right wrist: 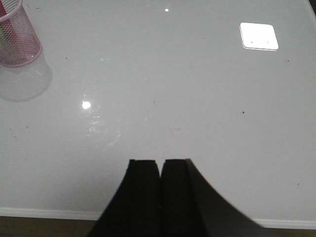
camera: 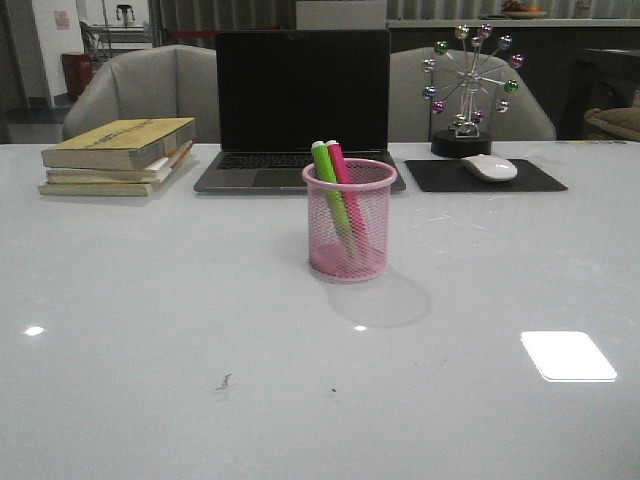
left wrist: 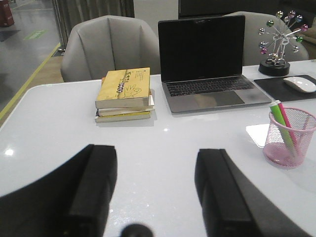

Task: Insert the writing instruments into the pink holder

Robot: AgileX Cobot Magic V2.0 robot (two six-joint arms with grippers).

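Note:
The pink holder [camera: 350, 222] stands upright mid-table, in front of the laptop. Both markers lean inside it: the lime green marker [camera: 328, 182] on the left and the pink marker [camera: 342, 172] beside it, their tops above the rim. The left wrist view shows the pink holder [left wrist: 290, 138] with the green marker [left wrist: 281, 117] and pink marker [left wrist: 285, 114] in it, well off to one side of my left gripper [left wrist: 157, 163], which is open and empty over bare table. My right gripper [right wrist: 161, 165] is shut on nothing near the table's front edge, far from the pink holder [right wrist: 19, 37]. Neither gripper shows in the front view.
A black laptop [camera: 300, 110] stands open behind the cup. A stack of books [camera: 118, 155] lies at the back left. A white mouse [camera: 490, 167] on a black pad [camera: 485, 176] and a ball-wheel ornament [camera: 468, 85] sit at the back right. Chairs stand behind the table.

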